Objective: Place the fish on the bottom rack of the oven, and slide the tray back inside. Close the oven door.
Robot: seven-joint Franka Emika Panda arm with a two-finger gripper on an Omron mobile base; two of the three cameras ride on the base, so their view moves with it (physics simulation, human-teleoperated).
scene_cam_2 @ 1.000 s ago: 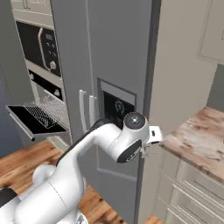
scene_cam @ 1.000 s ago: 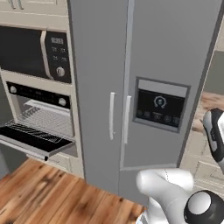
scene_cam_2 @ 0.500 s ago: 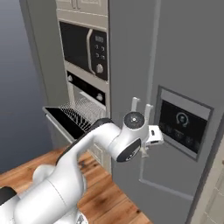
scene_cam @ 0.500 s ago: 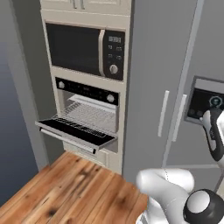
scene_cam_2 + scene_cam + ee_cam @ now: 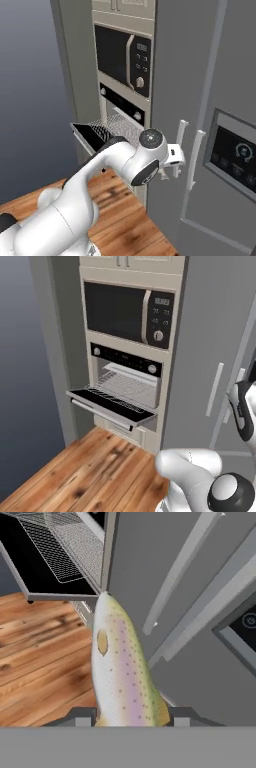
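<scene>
A speckled pink-and-green fish (image 5: 122, 677) is clamped between the pincer (image 5: 131, 716) tips, its body reaching away toward the open oven door (image 5: 111, 407), where the bottom rack (image 5: 106, 397) sits pulled out beside the grey fridge (image 5: 210, 90)

One fish (image 5: 122, 677). One oven (image 5: 125, 388), one oven door (image 5: 111, 406) hanging open, one wire rack (image 5: 120, 390) seen. One microwave (image 5: 129, 313) above. One grey fridge (image 5: 210, 125) with two vertical handles (image 5: 187, 150). Three control panels (image 5: 235, 155).
</scene>
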